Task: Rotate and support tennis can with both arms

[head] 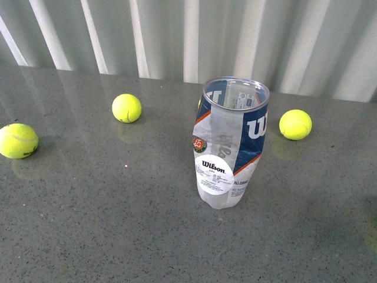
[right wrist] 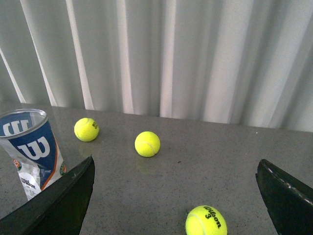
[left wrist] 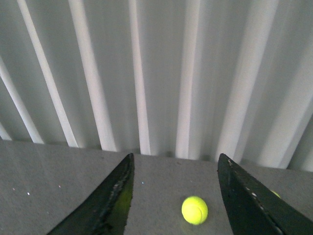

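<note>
The tennis can stands upright and open-topped on the grey table, yellow balls scattered around it. Both claws hang released, grasping nothing: the left gripper faces the curtain, the right gripper sits beside the can.

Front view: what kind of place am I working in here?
Probably a staged test bench, not a court: a grey speckled tabletop, a pale pleated curtain close behind it, and a tennis can standing upright among loose tennis balls.
</note>
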Robot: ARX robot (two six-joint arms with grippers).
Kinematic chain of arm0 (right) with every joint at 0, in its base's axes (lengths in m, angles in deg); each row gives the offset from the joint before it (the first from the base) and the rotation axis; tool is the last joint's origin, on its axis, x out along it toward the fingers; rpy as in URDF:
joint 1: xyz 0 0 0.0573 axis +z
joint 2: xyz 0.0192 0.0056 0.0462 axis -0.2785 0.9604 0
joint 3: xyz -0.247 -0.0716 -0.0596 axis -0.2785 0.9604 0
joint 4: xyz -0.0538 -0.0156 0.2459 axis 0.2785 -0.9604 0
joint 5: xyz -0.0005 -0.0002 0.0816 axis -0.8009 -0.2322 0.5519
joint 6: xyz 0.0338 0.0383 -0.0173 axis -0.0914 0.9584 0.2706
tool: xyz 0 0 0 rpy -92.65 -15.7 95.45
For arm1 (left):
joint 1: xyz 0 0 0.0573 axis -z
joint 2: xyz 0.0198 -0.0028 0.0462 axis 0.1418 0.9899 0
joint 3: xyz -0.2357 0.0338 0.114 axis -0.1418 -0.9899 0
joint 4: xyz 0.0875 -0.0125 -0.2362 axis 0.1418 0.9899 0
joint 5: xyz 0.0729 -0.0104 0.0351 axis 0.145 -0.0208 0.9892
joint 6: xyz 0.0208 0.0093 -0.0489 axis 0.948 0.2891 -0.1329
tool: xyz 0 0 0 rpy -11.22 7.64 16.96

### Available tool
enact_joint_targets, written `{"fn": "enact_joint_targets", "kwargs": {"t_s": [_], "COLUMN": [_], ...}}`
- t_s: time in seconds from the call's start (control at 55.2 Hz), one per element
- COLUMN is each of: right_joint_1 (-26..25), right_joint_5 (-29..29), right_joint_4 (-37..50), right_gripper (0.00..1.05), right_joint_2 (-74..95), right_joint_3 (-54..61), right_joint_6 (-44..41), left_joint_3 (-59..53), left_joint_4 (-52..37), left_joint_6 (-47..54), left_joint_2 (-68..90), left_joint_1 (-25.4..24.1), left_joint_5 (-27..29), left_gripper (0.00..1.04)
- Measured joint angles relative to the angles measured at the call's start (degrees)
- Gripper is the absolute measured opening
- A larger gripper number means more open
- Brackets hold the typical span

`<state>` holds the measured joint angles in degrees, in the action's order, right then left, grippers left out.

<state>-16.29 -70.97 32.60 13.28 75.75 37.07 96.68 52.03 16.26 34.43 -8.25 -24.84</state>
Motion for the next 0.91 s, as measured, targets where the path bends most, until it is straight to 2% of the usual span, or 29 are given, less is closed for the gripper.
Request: {"fn": "enact_joint_targets", "kwargs": {"t_s": [0.235, 0.634, 0.906], "right_joint_1": [0.0, 0.0, 0.0], "right_joint_5": [0.0, 0.0, 0.0], "right_joint_4": [0.0, 0.0, 0.0], "right_gripper": [0.97, 0.97, 0.97], "right_joint_2": [0.0, 0.0, 0.0], "right_joint_3": [0.0, 0.0, 0.0], "right_joint_6": [0.0, 0.0, 0.0], "left_joint_3": [-14.1, -27.8, -33.4], "left_joint_4": [-5.6, -8.1, -5.4], "left_joint_6": [-0.8, -1.4, -1.4], "left_joint_2": [-6.3, -17.4, -26.0], "left_joint_1": [0.1, 0.1, 0.1], "left_joint_5": [0.0, 0.0, 0.0], "left_gripper": [0.03, 0.04, 0.04]}}
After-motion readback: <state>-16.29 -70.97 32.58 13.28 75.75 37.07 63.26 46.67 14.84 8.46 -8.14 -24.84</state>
